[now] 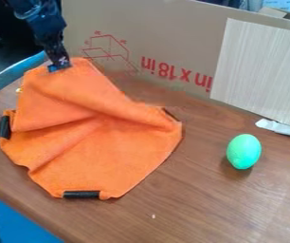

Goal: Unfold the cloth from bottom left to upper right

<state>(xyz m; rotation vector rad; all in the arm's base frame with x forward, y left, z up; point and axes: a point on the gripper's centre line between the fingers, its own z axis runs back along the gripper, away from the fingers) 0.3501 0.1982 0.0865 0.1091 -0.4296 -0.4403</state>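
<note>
Step in hand: the unfolding itself, part done by the look of it; the upper layer lies out toward the top of the desk (201, 199), while deep creases fan across the middle.
Orange cloth (103, 156): on the left half of the desk, its top end close against the cardboard box (167, 28), its near edge toward the front.
Pincer (60, 66): at the cloth's upper left end, touching it; whether it is clamped on the fabric or merely resting there, I cannot tell.
Black bands: one at the cloth's left edge (4, 126), one at its near edge (81, 194).
Still folded: the right side, judging by the thick ridge running down to the right-hand corner.
Next move: make sure of a hold on the fabric, then draw it toward the upper right, low and slow, so the ridge opens out.
Watch for: the box, which leaves little room behind, and the whole cloth sliding along instead of opening.
Green egg (244, 151): well apart on the right, out of the way.
</note>
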